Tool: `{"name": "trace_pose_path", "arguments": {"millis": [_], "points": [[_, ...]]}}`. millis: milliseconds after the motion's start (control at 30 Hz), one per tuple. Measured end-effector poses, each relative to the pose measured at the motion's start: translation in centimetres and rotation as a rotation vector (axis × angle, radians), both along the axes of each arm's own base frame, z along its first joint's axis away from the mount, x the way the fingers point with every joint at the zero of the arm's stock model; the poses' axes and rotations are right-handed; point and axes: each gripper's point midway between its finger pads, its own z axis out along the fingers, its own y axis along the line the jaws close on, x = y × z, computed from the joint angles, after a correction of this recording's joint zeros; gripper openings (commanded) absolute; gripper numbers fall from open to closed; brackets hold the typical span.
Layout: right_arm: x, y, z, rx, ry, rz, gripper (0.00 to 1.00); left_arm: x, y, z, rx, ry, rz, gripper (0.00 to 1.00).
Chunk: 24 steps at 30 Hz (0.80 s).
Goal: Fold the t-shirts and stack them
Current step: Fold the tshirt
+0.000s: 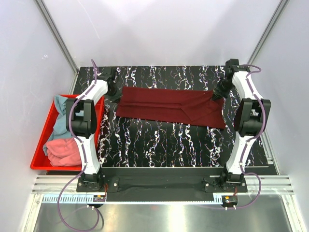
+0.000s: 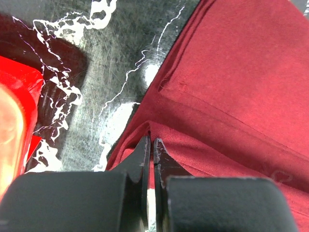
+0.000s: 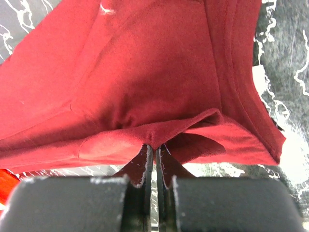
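Left gripper point(image 2: 150, 142) and right gripper point(image 3: 154, 148) are clamped on opposite ends of your maroon t-shirt point(image 1: 169, 104), likely to hold it flat on the bench point(image 1: 159, 142) for folding. Teal shirt point(image 1: 60, 116) and pink shirt point(image 1: 65, 151) are in the red bin point(image 1: 41, 163).

T-shirt point(image 1: 169, 107) spread across far half of table point(image 1: 169, 145), pile of t-shirts point(image 1: 59, 131) in bin point(image 1: 41, 145) at its left edge

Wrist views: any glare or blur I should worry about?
Left wrist: glare patches on the glossy table beside the maroon shirt; red bin at the edge blurred. Right wrist: table blown out at the right edge; right claw housing soft. Top view: sharp, evenly lit.
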Motion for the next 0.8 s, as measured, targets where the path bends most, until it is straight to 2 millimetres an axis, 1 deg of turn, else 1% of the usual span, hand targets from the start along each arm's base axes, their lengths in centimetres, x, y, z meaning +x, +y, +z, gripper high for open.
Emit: {"name": "trace_pose_path", "arguments": {"millis": [100, 167, 267, 333, 400, 433, 500, 533, 600, 633, 667, 700, 800], "points": [[0.4, 0.0, -0.4, 0.000, 0.002, 0.003, 0.00, 0.2, 0.1, -0.5, -0.002, 0.009, 0.007, 0.00], [0.7, 0.0, -0.6, 0.004, 0.004, 0.005, 0.00, 0.4, 0.1, -0.8, -0.007, 0.013, 0.011, 0.03], [0.9, 0.1, -1.3, 0.011, 0.013, 0.006, 0.01, 0.9, 0.1, -1.0, -0.022, 0.008, 0.021, 0.18], [1.1, 0.3, -1.7, 0.021, 0.015, 0.009, 0.02, 1.4, 0.1, -1.0, -0.032, 0.003, 0.031, 0.32], [1.4, 0.4, -2.1, 0.030, 0.016, 0.008, 0.03, 2.3, 0.1, -0.8, -0.038, -0.005, 0.039, 0.39], [1.5, 0.4, -2.4, 0.036, 0.018, 0.005, 0.04, 3.1, 0.1, -0.5, -0.042, -0.020, 0.042, 0.44], [1.9, 0.6, -2.9, 0.054, 0.020, -0.002, 0.07, 4.5, 0.0, 0.2, -0.047, -0.055, 0.045, 0.47], [2.1, 0.6, -3.2, 0.059, 0.020, -0.010, 0.09, 4.8, 0.0, 0.4, -0.049, -0.065, 0.046, 0.47], [2.5, 0.6, -3.7, 0.075, 0.021, -0.023, 0.17, 5.0, 0.0, 0.9, -0.050, -0.079, 0.046, 0.47], [2.7, 0.6, -3.8, 0.085, 0.019, -0.028, 0.19, 5.0, 0.0, 1.1, -0.050, -0.082, 0.046, 0.46], [2.9, 0.5, -4.1, 0.091, 0.021, -0.036, 0.21, 4.8, 0.0, 1.1, -0.050, -0.087, 0.044, 0.44], [3.1, 0.4, -4.2, 0.094, 0.020, -0.046, 0.28, 4.4, 0.0, 1.1, -0.054, -0.091, 0.041, 0.42], [3.8, 0.1, -4.2, 0.109, 0.008, -0.065, 0.46, 1.9, -0.7, 1.1, -0.084, -0.074, 0.012, 0.40]]}}
